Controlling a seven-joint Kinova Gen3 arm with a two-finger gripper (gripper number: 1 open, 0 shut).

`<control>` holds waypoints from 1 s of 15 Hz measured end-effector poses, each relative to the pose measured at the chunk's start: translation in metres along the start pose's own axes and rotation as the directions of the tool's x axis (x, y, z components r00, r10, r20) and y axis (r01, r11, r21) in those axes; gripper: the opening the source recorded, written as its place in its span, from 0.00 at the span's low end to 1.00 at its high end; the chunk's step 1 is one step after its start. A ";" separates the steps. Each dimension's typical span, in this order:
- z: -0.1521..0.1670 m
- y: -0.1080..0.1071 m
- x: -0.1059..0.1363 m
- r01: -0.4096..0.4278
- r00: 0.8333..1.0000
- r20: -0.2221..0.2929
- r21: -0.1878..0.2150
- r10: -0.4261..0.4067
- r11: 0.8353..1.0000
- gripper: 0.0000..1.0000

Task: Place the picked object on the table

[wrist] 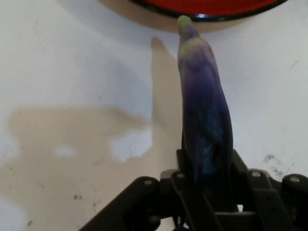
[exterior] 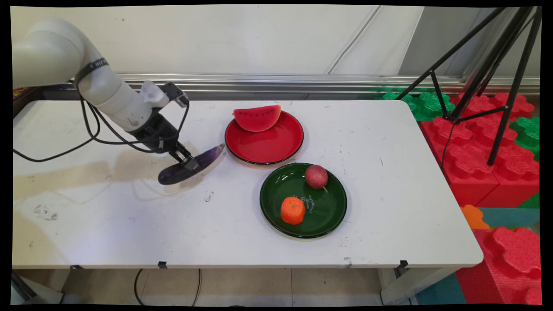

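Nearest the table's (exterior: pixel 389 203) front edge we see a green plate (exterior: pixel 329 212) holding 2 toy fruits: an orange one (exterior: pixel 292 210) at its near left and a speckled red ball (exterior: pixel 316 176) at its far rim, the 2 apart from each other.

Further back and to the left, the gripper (exterior: pixel 190 164) (wrist: pixel 207 166) is clamped across a purple eggplant (exterior: pixel 209 156) (wrist: pixel 204 101), a finger on each side of its thick half. The eggplant is low over the white surface, its pale tip pointing at the red plate (exterior: pixel 264 148) (wrist: pixel 207 5) and just short of its rim. We cannot tell whether the eggplant rests on the table or hangs slightly above it.

Beyond that, on the red plate, 1 watermelon slice (exterior: pixel 257 117) leans on the far rim. The 2 plates are just beside each other.

Farthest off, right of the table, a black tripod (exterior: pixel 497 69) stands on red and green foam blocks (exterior: pixel 475 168).
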 end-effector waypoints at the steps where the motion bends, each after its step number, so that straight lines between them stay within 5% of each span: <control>1: 0.005 -0.001 -0.001 0.010 1.000 0.008 0.004 -0.010 1.000 0.00; 9: 0.021 -0.007 -0.004 0.048 0.999 0.023 0.019 -0.048 0.999 0.00; 10: 0.022 -0.007 -0.003 0.051 0.998 0.021 0.020 -0.052 0.998 1.00; 15: 0.022 -0.007 -0.004 0.060 0.998 0.012 0.019 -0.060 0.998 1.00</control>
